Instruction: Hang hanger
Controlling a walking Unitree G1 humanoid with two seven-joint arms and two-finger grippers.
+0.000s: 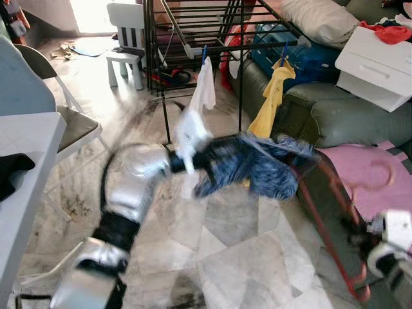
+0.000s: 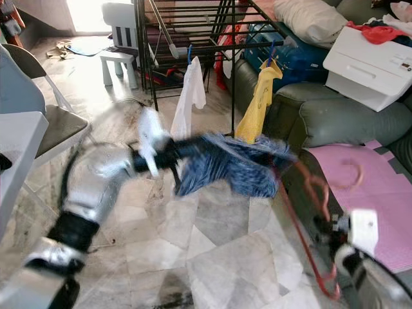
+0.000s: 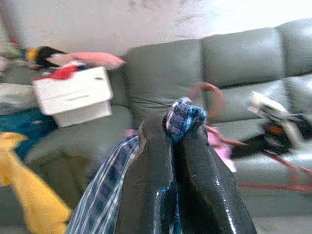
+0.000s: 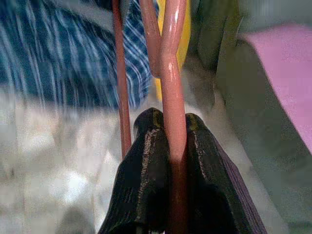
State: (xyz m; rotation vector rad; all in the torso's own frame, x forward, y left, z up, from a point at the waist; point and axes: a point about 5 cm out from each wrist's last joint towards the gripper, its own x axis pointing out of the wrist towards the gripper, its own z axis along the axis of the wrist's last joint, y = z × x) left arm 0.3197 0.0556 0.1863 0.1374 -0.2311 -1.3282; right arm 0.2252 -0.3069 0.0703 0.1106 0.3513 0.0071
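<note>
Red hanger (image 4: 173,97) between right gripper (image 4: 170,127) jaws.

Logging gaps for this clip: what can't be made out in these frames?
- Blue checked shirt: motion blur in the eye views hides how it sits on the red hanger.
- Left gripper: shut on shirt cloth; the wrist view's edge cuts off the rest.
- Right gripper: clamps the hanger; its hook is blurred.

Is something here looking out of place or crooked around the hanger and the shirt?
Yes. The blue checked shirt is bunched between the two hands, not spread on the red hanger. The left hand pinches a fold of it; the right hand grips the hanger's wire. The hanger tilts steeply toward the floor.
</note>
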